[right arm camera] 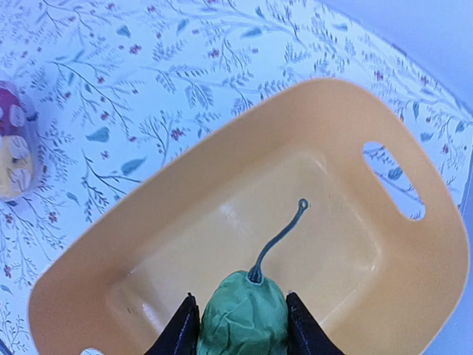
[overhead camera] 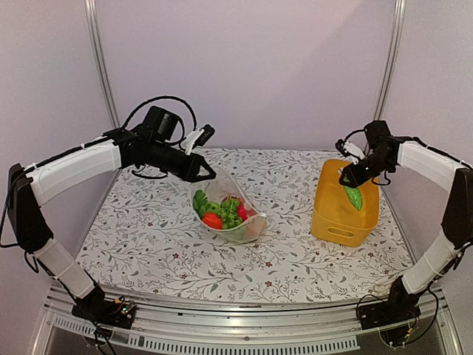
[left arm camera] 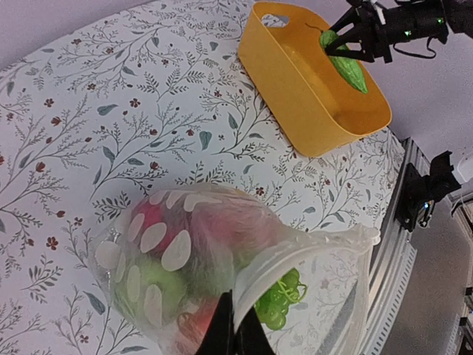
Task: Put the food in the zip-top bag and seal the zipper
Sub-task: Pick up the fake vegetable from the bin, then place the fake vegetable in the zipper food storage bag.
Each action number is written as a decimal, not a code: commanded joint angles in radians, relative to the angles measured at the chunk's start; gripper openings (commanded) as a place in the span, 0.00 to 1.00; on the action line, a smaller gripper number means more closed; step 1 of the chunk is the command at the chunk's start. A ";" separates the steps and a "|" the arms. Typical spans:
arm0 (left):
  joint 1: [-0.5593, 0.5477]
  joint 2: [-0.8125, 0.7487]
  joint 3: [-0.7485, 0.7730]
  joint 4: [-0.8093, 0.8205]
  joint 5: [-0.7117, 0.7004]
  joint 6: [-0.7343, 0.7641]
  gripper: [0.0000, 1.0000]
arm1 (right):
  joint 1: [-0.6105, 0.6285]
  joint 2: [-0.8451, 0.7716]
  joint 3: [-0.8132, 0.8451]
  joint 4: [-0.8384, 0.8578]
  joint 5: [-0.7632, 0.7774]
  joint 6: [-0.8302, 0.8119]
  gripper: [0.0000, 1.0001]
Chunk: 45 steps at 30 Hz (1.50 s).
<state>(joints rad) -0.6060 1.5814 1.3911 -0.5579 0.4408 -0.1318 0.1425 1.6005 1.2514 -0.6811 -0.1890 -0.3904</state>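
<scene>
The zip-top bag [overhead camera: 228,214] lies mid-table, clear with white dots, its mouth held up. Inside are red fruits [overhead camera: 212,220] and green pieces; green grapes [left arm camera: 279,299] show through the mouth. My left gripper [overhead camera: 208,172] is shut on the bag's mouth edge, the zipper strip [left arm camera: 310,245]; the left wrist view shows its fingers [left arm camera: 236,307] pinching that rim. My right gripper [overhead camera: 349,177] is shut on a wrinkled green toy vegetable [right arm camera: 244,322] with a thin stem and holds it above the yellow bin [right arm camera: 170,222].
The yellow bin [overhead camera: 332,222] stands at the right on the leaf-print tablecloth, and nothing else shows inside it in the right wrist view. The bag [right arm camera: 11,151] shows at that view's left edge. Walls close in behind and on both sides.
</scene>
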 commanded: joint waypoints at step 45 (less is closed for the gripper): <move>0.032 0.036 -0.037 0.122 0.141 -0.062 0.00 | 0.868 0.332 0.640 0.127 -0.181 -0.326 0.12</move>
<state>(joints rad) -0.5900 1.6367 1.3621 -0.4522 0.5652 -0.1890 1.0134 1.8889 1.8671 -0.6113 -0.4122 -0.6983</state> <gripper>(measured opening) 0.004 0.334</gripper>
